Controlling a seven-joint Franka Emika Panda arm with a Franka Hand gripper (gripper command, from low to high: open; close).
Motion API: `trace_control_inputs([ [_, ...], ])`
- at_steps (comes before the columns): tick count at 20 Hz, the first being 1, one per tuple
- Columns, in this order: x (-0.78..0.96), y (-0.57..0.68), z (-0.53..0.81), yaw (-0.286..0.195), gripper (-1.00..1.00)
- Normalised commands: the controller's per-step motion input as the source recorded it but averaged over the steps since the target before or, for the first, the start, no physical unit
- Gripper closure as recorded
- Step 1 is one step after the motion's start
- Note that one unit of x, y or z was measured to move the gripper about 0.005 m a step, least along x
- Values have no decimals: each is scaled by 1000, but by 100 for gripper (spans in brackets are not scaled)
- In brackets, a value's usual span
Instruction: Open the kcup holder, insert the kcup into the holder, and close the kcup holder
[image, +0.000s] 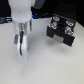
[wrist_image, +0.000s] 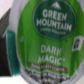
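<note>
The kcup (wrist_image: 50, 42) fills the wrist view very close up, its green lid reading "Green Mountain Dark Magic" above a pale rim. A teal finger pad (wrist_image: 8, 38) presses against its side. In the exterior view my gripper (image: 22, 46) hangs low over the white table, left of centre, shut on the kcup, which is too small to make out there. The kcup holder (image: 60, 31), a black box, stands at the exterior view's right, well apart from the gripper. Its tray looks pulled out, with round pods showing on top.
The white table (image: 45, 67) spreads below and around the gripper. A black backdrop (image: 65, 7) runs behind the holder. My white arm (image: 22, 12) rises at the upper left of the exterior view.
</note>
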Motion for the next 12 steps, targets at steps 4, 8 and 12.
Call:
trace_control_inputs([
  [4, 14, 305, 738, -20, 100],
  [8, 54, 396, 855, 2, 100],
  [12, 58, 484, 766, 7, 100],
])
